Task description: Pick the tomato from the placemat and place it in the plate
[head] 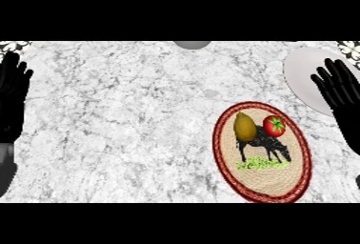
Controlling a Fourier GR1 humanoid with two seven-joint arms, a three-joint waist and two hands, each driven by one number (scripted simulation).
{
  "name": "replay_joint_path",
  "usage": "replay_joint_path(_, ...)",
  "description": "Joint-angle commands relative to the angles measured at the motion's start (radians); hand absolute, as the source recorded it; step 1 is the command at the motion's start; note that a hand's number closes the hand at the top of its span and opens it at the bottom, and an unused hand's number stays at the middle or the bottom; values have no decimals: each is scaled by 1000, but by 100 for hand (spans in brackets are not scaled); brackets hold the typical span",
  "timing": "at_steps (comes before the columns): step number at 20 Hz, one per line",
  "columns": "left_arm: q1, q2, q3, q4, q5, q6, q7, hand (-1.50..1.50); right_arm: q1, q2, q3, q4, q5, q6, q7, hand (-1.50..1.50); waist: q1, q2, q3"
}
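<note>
On the placemat (267, 178) the tomato (274, 126) sits right beside a yellowish fruit (245, 127), untouched. Right hand (341, 90) is spread open over the white plate (302, 66); left hand (14, 90) rests open at the left edge.

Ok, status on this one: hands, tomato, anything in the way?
Left hand open, resting at left edge; right hand open, overlapping the plate. Tomato on placemat, not yet picked. Yellow-brown fruit close beside it, toward the left.
</note>
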Motion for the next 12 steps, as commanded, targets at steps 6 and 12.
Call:
replay_joint_path(6,122,-180,-233,96,32,-87,113,0,-318,-86,-22,162,-148,355,-52,150,80,45,27)
replay_joint_path(12,139,-246,-285,82,52,-112,121,0,-340,-113,-106,554,89,327,-344,-150,71,26,31)
